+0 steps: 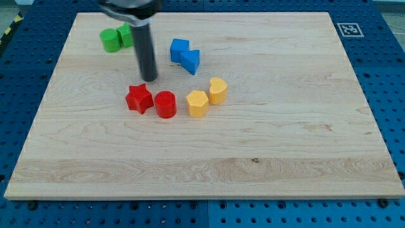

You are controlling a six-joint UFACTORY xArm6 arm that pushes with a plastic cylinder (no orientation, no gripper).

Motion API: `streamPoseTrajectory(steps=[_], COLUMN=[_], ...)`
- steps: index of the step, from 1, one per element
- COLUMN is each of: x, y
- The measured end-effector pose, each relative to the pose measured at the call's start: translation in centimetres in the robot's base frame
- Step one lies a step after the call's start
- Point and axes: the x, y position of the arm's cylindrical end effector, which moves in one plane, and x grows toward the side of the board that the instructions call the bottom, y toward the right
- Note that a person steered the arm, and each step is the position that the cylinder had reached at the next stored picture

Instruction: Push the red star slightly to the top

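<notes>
The red star (pixel 139 99) lies on the wooden board (pixel 266 139) left of centre. A red cylinder (pixel 165 104) sits just to its right, close to it or touching. My tip (pixel 149 79) is the lower end of the dark rod; it stands just above the star toward the view's top, slightly to its right, a small gap away.
Two green blocks (pixel 116 38) sit at the top left behind the rod. Two blue blocks (pixel 185 55) lie right of the rod. A yellow block (pixel 197 103) and a yellow heart-like block (pixel 218 90) lie right of the red cylinder.
</notes>
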Motion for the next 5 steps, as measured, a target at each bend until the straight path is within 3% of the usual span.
streamPoseTrajectory(steps=[2, 5], x=[5.7, 10.3], y=[-2.9, -0.7])
